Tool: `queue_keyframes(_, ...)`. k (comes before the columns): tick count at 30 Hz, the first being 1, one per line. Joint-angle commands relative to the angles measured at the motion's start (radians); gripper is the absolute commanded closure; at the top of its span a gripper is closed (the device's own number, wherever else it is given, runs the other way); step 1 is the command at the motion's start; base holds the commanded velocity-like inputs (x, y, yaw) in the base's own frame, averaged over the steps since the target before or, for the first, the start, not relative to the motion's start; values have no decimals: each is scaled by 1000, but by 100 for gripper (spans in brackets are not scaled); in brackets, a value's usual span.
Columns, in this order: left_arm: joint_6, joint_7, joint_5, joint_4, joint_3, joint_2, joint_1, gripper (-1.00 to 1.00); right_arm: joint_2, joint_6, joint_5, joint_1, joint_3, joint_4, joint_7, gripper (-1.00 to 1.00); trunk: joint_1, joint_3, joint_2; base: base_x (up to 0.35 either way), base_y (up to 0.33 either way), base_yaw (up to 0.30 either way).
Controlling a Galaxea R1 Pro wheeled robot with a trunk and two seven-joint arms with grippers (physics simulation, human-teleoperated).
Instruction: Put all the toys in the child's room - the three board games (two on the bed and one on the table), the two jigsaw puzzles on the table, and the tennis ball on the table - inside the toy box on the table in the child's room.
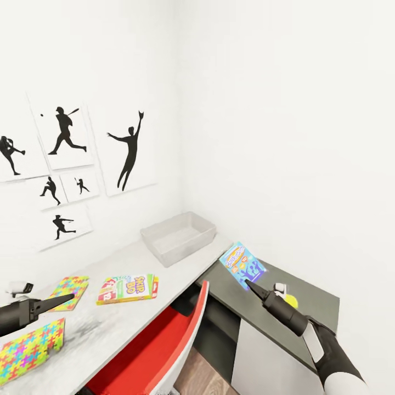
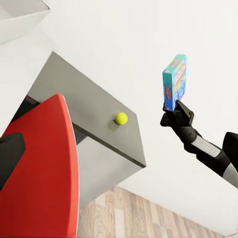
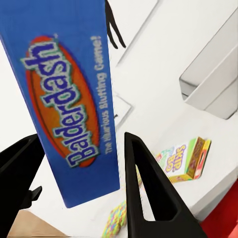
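You're in a kid's bedroom corner: baseball-player silhouette prints point(image 1: 66, 131) on the white wall, bright jigsaw puzzles point(image 1: 68, 292) and a board game point(image 1: 128, 288) scattered on the tabletop point(image 1: 109, 329), red chair point(image 1: 159, 351), tennis ball point(image 1: 289, 301), wood floor point(image 2: 144, 218).

Blue board game point(image 1: 242, 264) aloft, toy box point(image 1: 178, 237) empty

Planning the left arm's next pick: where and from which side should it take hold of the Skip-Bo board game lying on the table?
The Skip-Bo box lies flat on the table. Probably best to come from above and pinch across its two long edges, since its thin sides leave little to catch from the side.
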Motion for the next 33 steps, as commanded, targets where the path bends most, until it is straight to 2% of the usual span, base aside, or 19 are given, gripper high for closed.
queue_keyframes(1, 11, -5, -2, 0, 0, 0, -1, -100, 0, 10, -4, 0, -2, 0, 2, 100, 0, 0, -1, 0, 2, 285)
queue_keyframes(8, 11, -5, -2, 0, 0, 0, -1, -100, 0, 10, -4, 0, -2, 0, -2, 100, 0, 0, -1, 31, 1, 285)
queue_keyframes(21, 11, -5, -2, 0, 0, 1, -1, -100, 0, 10, -4, 0, -2, 0, -5, 100, 0, 0, -1, 142, 43, 285)
queue_keyframes(30, 11, -5, -2, 0, 1, 1, -1, -100, 0, 10, -4, 0, -1, 0, -6, 100, 0, 0, -1, 144, -99, 285)
queue_keyframes(33, 11, -5, -2, 0, 1, 1, -1, -100, 0, 10, -4, 0, 17, 0, -7, 100, 0, 0, -1, 81, -40, 285)
